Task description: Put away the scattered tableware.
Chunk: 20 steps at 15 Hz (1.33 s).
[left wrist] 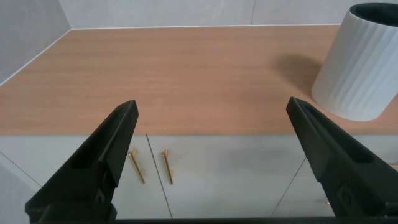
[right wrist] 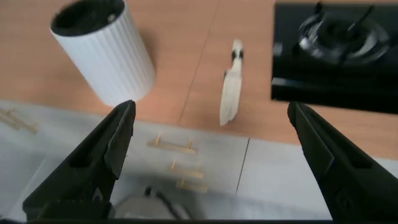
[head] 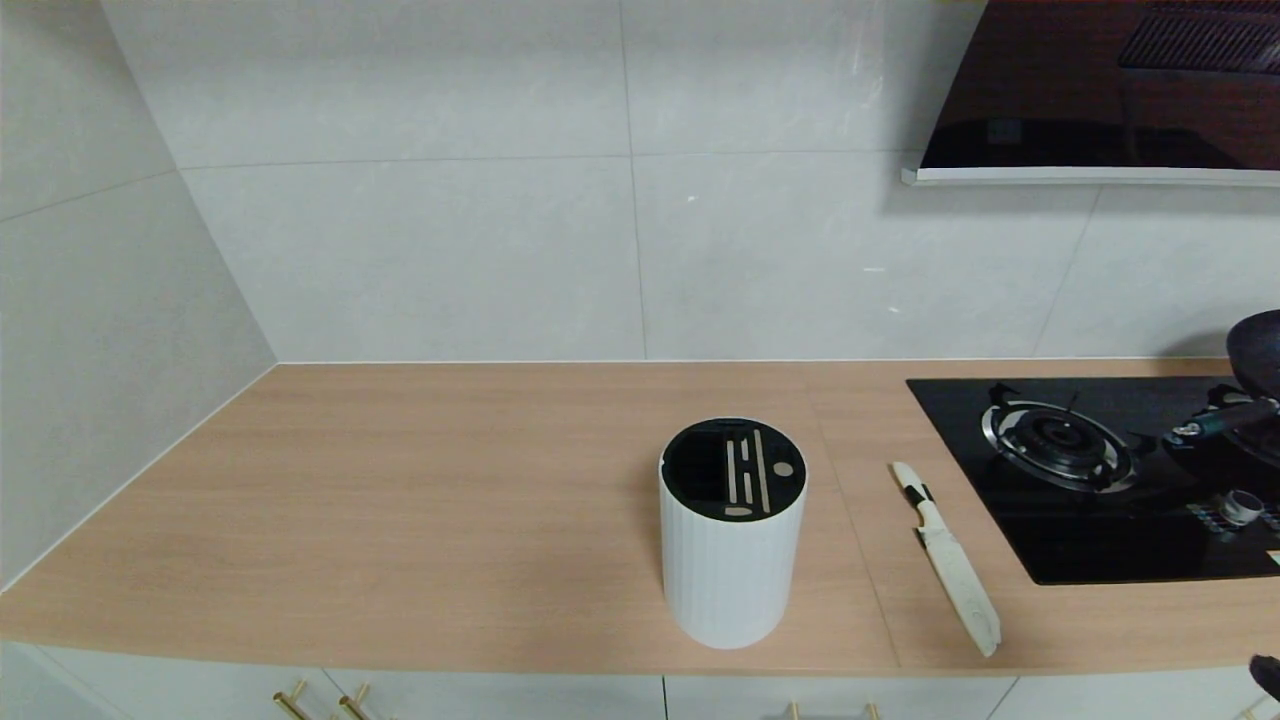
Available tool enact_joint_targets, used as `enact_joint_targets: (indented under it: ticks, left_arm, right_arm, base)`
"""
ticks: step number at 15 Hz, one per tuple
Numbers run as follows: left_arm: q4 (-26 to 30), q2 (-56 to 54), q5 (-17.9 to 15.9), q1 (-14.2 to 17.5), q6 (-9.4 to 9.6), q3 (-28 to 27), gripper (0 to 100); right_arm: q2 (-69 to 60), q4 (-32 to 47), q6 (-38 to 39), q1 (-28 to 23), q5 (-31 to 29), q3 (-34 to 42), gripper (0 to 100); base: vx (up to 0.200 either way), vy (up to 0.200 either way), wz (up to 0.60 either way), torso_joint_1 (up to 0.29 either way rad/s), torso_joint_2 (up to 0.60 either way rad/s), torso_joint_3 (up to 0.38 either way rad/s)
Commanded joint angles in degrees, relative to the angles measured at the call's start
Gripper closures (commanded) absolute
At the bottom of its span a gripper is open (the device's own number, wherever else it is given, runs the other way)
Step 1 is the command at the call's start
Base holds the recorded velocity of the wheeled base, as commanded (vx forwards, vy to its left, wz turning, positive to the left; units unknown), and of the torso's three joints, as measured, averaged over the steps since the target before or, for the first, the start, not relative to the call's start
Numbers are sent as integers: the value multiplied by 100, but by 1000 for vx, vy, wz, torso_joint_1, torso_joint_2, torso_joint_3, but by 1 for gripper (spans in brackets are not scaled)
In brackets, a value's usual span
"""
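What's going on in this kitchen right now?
Nothing has been picked up yet. A white knife lies on the wooden counter, between the slotted white holder and the stove. The left gripper and right gripper are both open and empty, out in front of the counter's edge.

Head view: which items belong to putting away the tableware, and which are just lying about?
Job: knife; white slotted holder.
Lying about: gas hob; pan; range hood.

White ribbed holder (head: pixel 733 570), cream knife (head: pixel 946 556), black hob (head: pixel 1060 545)
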Motion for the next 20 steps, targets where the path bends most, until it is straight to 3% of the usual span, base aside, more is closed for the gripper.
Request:
enact_joint_targets:
  ticks: [1, 4, 8, 11, 15, 20]
  left_arm:
    - [-1, 0, 1, 2, -7, 0, 0]
    - [-1, 0, 1, 2, 2, 0, 0]
    - [-1, 0, 1, 2, 2, 0, 0]
    - [-1, 0, 1, 2, 2, 0, 0]
    - [-1, 0, 1, 2, 2, 0, 0]
    - [-1, 0, 1, 2, 2, 0, 0]
  right_arm:
    - [2344, -614, 28, 38, 6, -462, 0]
    - [3952, -1264, 36, 47, -3, -708, 0]
    - [5754, -2794, 36, 346, -47, -1025, 0]
    - [6800, -3435, 1, 416, -583, -1491, 0]
    - [7591, -4033, 1, 477, -601, -1552, 0]
    - [9120, -5413, 10, 548, -864, -1543, 0]
  base:
    - [0, 0, 0, 0, 0, 0]
    - [0, 0, 0, 0, 0, 0]
    - [0, 0, 0, 0, 0, 0]
    - [0, 0, 0, 0, 0, 0]
    - [0, 0, 0, 0, 0, 0]
    - [0, 0, 0, 0, 0, 0]
